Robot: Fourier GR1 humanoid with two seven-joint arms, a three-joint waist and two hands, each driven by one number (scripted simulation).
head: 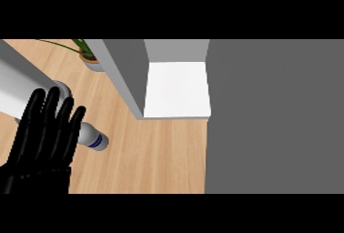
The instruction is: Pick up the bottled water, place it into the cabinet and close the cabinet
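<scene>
At the far left of the head view stands the left hand (42,136), black and glossy, with its long fingers straight, held side by side and pointing up; it holds nothing. The palm side or back side I cannot tell. Behind the hand, at its upper left, a smooth pale grey object (17,86) runs as a wide slanted band, ending in a rounded grey part just above the fingertips.

Just to the right of the hand, partly hidden by the fingers, the bottled water (93,138) stands upright on the counter (154,154). Only a short end of it shows: a white, round body with a dark blue band and a pale end pointing right and down. The counter is light wood with fine straight grain.

Further up and right of the hand, near the top edge, a small potted plant (86,54) shows thin green leaves over a grey pot.

To the right of the bottle, well apart from the hand, is the cabinet (176,88): a grey flat side wall, slanted, and next to it a plain white rectangular inside surface. Its right part is covered by a large, flat, dark grey panel (275,118), matte and without any texture, filling the view's right side.

The right hand does not show.
</scene>
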